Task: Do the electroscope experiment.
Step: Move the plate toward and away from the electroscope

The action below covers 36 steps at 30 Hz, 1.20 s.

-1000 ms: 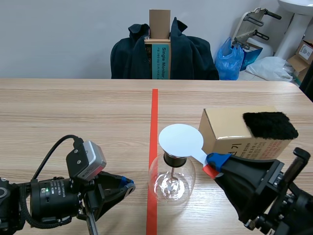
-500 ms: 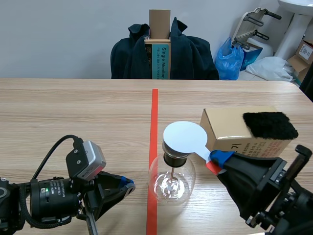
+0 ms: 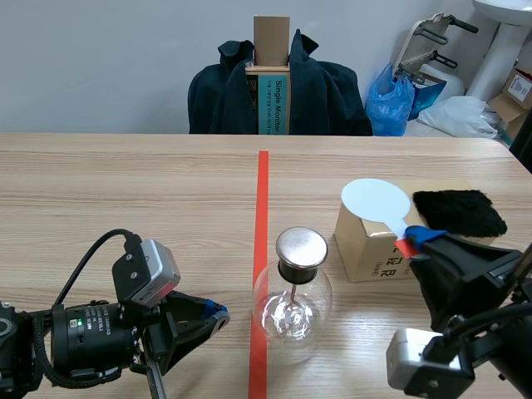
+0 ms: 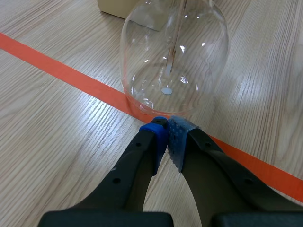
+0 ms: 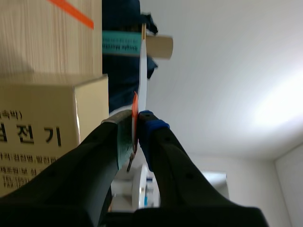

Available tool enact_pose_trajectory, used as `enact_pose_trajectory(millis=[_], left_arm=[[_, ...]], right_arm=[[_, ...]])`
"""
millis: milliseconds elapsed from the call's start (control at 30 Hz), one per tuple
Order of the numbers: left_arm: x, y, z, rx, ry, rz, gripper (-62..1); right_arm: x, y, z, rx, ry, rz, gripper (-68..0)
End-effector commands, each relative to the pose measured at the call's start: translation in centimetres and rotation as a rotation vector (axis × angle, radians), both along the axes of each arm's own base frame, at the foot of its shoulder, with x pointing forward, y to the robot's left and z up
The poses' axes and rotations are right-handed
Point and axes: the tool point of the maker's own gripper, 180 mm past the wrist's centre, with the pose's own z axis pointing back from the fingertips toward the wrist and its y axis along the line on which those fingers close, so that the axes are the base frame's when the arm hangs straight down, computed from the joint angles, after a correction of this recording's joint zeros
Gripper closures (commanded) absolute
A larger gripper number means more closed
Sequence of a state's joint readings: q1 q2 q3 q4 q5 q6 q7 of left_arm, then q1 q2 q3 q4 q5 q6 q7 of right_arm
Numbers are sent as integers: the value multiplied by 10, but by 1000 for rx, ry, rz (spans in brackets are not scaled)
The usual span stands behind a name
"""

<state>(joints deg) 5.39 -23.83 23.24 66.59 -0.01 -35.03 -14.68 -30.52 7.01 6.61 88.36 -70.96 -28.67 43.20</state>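
The electroscope, a round glass flask [image 3: 293, 306] with a metal cap [image 3: 301, 247], stands on the orange tape line. My right gripper [image 3: 413, 242] is shut on the red handle of a white disc paddle [image 3: 376, 200], which it holds over the cardboard box [image 3: 362, 246], to the right of the cap. The right wrist view shows the paddle [image 5: 142, 71] edge-on between the fingers, beside the box [image 5: 47, 118]. A black fur cloth [image 3: 459, 212] lies on the box. My left gripper [image 3: 213, 315] hovers low over the table, shut on nothing. Its tips [image 4: 166, 130] sit just before the flask [image 4: 175, 56].
A chair draped with a dark jacket [image 3: 278, 91] and holding a tall carton stands behind the table's far edge. Blue bags [image 3: 391, 100] and boxes lie on the floor at the back right. The orange tape line [image 3: 262, 199] runs down the table's middle.
My right arm has carried the paddle from over the flask's cap to the right, above the box, with its wrist turned. The left arm has not moved.
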Motion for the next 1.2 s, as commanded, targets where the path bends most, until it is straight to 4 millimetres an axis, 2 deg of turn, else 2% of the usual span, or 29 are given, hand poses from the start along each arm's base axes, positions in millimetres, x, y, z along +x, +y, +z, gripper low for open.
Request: enact_pose_trajectory(millis=[0, 167, 367, 867, 1167], left_arm=[[2, -6, 10, -34, -18, -4, -17], [2, -6, 10, -34, -18, -4, -17], [2, -6, 10, -34, -18, -4, -17], [1, -6, 9, -34, -16, -3, -17], [1, -6, 9, -34, -16, -3, -17]], right_arm=[[5, -6, 9, 4, -30, -36, -8], [13, -22, 9, 2, -31, -138, -8], [14, -25, 9, 2, -32, -152, -8], [-17, 28, 7, 10, -19, 189, -8], [-33, 45, 7, 13, -13, 322, -8]])
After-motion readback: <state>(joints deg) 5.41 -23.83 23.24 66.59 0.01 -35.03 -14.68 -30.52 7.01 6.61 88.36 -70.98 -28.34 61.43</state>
